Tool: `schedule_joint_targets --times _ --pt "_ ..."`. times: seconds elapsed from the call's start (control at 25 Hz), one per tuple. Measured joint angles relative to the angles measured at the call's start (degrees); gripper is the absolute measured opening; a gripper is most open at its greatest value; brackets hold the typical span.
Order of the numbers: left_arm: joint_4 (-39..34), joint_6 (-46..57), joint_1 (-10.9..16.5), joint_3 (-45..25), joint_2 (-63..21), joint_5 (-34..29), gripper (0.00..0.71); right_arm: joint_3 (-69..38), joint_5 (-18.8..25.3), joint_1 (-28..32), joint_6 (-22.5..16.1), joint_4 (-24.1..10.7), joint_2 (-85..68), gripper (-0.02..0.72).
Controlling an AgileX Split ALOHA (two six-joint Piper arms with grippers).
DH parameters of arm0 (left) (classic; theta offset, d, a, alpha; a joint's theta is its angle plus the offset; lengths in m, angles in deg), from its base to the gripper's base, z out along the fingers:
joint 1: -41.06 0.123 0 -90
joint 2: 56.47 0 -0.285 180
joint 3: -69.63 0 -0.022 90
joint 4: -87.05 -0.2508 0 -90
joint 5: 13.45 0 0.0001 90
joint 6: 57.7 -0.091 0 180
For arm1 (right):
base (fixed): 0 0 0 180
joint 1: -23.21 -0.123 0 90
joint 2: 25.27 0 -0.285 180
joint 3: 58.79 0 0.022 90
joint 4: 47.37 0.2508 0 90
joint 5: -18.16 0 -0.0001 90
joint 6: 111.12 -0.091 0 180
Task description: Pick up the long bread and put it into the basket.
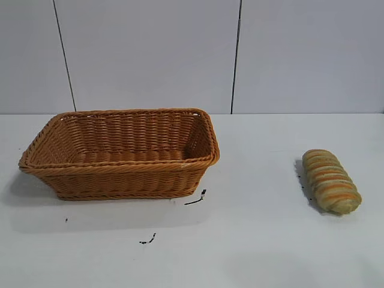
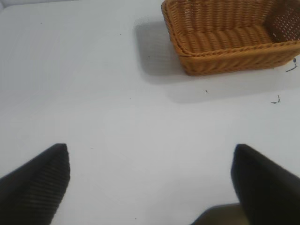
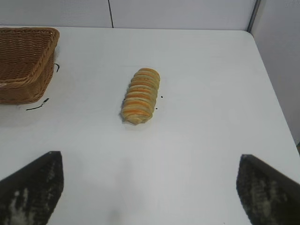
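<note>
The long bread (image 1: 331,181) is seen lying on the white bench (image 1: 258,240), well apart from the basket (image 1: 120,153). The right tool (image 3: 150,187) is held wide above the bench, short of the loaf; the left tool (image 2: 150,180) is likewise spread wide, nothing gripped.
</note>
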Motion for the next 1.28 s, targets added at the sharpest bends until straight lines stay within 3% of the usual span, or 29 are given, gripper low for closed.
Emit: schedule_joint_targets --times 0.56,1.28 --pt "0.00 0.00 0.00 0.00 0.00 0.00 0.696 1.53 0.05 0.00 0.87 -0.06 2.44 0.693" --pt "0.00 0.00 0.00 0.00 0.00 0.00 0.696 29.17 -0.28 0.00 1.15 -0.10 64.25 0.693"
